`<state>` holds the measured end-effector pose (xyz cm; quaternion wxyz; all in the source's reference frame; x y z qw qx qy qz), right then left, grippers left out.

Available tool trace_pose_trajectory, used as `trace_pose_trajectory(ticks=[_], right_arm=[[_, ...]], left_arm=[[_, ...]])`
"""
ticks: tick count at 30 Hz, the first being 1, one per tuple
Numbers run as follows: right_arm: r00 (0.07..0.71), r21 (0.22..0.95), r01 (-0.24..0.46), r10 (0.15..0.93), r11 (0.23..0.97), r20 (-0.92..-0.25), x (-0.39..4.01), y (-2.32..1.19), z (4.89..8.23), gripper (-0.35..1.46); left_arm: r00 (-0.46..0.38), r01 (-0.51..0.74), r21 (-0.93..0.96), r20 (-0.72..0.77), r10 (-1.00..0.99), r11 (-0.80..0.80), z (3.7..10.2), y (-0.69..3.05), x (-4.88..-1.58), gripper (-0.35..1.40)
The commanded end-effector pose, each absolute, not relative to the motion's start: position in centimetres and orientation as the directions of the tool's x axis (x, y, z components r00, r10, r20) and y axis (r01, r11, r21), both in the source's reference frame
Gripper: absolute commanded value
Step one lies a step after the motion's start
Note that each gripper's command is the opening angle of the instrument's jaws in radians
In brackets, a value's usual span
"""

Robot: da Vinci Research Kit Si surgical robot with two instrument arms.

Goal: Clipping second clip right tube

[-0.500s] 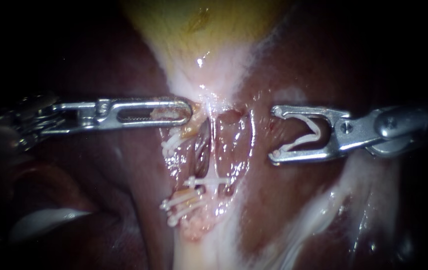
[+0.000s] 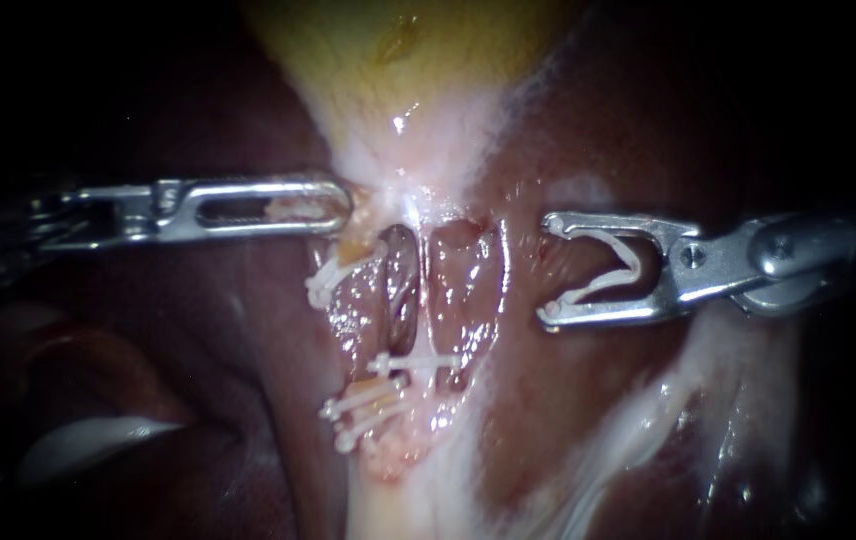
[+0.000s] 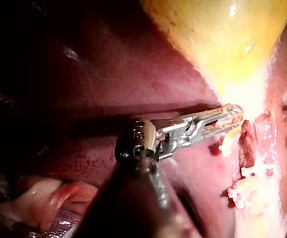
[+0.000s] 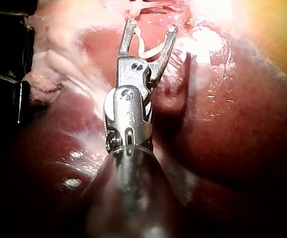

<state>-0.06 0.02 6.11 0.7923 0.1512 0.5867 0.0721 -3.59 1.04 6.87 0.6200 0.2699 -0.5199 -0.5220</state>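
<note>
The right tube [image 2: 460, 290], one placed clip [image 2: 418, 362] across it, lies just ahead of the right instrument's [image 2: 550, 270] pincer, not touching it. That pincer stands wide, cradling an unclosed white clip [image 2: 613, 265]. The left instrument's [image 2: 341, 208] pincer is closed on pale tissue [image 2: 290, 207] below the gallbladder [image 2: 398, 60].

Silver left instrument [image 2: 333, 207] is slotted; silver right instrument [image 2: 548, 272] bears a screw [image 2: 689, 254].
</note>
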Motion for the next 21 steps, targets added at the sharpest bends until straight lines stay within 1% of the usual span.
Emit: trace_pose_trajectory(ticks=[1, 6, 16, 19, 21], right_arm=[[0.301, 0.324, 0.063, 0.292, 0.944, -0.908, -0.06, 0.02, 6.11, 0.5], [0.301, 0.324, 0.063, 0.292, 0.944, -0.908, -0.05, 0.02, 6.11, 0.5], [0.299, 0.32, 0.069, 0.286, 0.945, -0.91, -0.01, 0.01, 6.11, 0.5], [0.299, 0.355, 0.055, 0.324, 0.933, -0.898, 0.05, -0.03, 6.13, 0.5], [0.295, 0.406, 0.044, 0.377, 0.913, -0.878, 0.12, -0.07, 6.17, 0.5]], left_arm=[[-0.094, 0.366, 0.878, 0.366, -0.926, 0.309, 6.83, 1.06, -3.54, -0.35], [-0.113, 0.364, 0.879, 0.369, -0.923, 0.307, 6.65, 1.09, -3.4, -0.35], [-0.118, 0.367, 0.879, 0.37, -0.922, 0.306, 6.61, 1.06, -3.42, -0.35], [-0.119, 0.368, 0.878, 0.37, -0.922, 0.305, 6.6, 1.05, -3.43, -0.35], [-0.119, 0.369, 0.878, 0.37, -0.921, 0.305, 6.59, 1.04, -3.44, -0.35]])
